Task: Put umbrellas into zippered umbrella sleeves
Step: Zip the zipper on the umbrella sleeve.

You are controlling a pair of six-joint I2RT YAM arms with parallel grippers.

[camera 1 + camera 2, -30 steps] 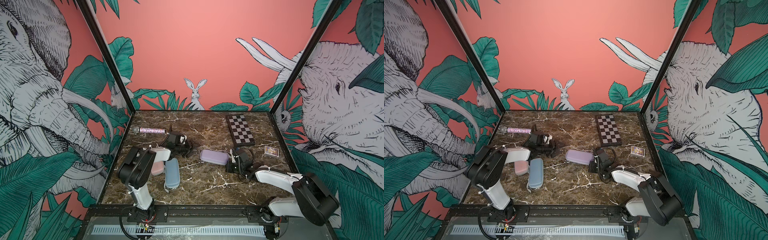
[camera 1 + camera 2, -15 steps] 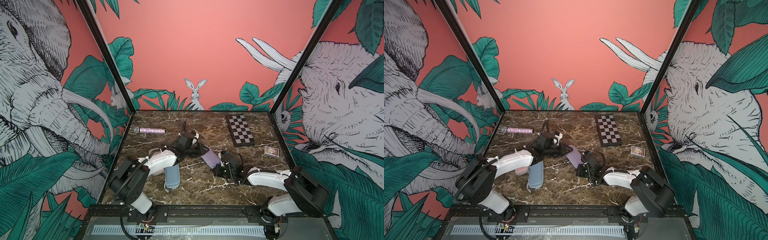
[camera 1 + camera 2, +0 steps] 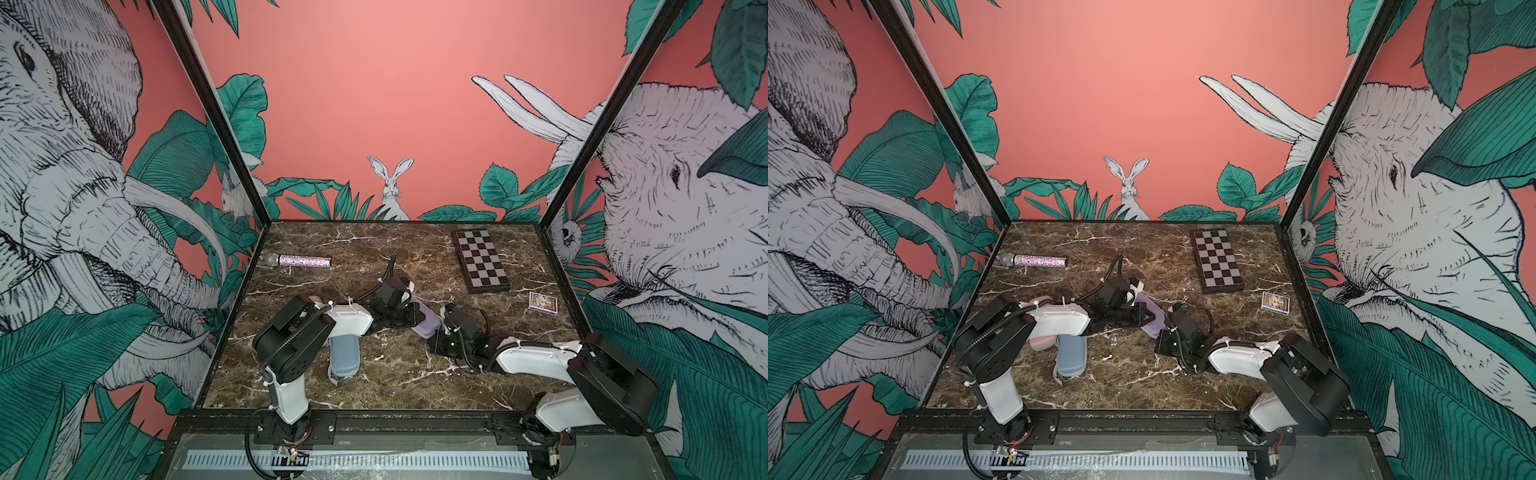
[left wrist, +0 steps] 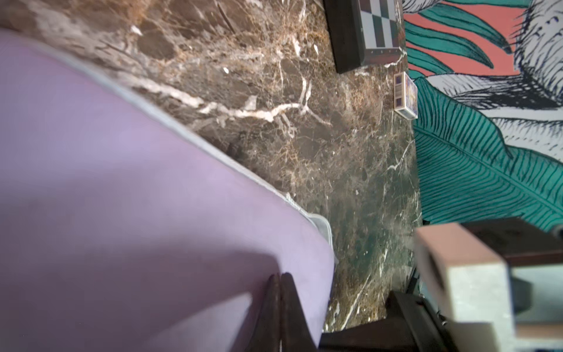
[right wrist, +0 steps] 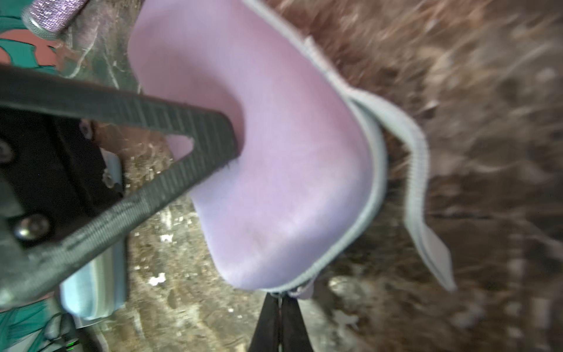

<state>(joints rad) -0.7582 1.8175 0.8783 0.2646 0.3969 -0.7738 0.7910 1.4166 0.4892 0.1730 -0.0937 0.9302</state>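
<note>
Change: the lilac oblong hard-shell zip sleeve (image 3: 428, 325) lay crosswise a second ago, and now it's swung round. The left arm has come away from the back left and is over it.
Left gripper (image 4: 280, 286): jaws stood apart a second ago. Now they're pressed together, tips down on the lilac shell's top, denting it in the right wrist view.
Right gripper (image 5: 280, 304): clamped tight as before, tips right at the zip pull on the sleeve's near end. Can't tell whether the pull is pinched.
Count: three sleeves. There's the lilac one, a pale blue one (image 3: 344, 355) and a pastel pink one (image 3: 1042, 343) mostly under the left arm. Also one glittery microphone (image 3: 301, 261), one checkered board (image 3: 482, 262), one small card box (image 3: 542, 302) and two arms.
Where: the lilac sleeve sits mid-table on the dark marble top (image 3: 395, 374), between the two grippers.
Axis: it runs back to front, near end leaning toward the right arm. A grey strap (image 5: 417, 170) hangs loose off the zip edge. The blue sleeve also lies front to back.
</note>
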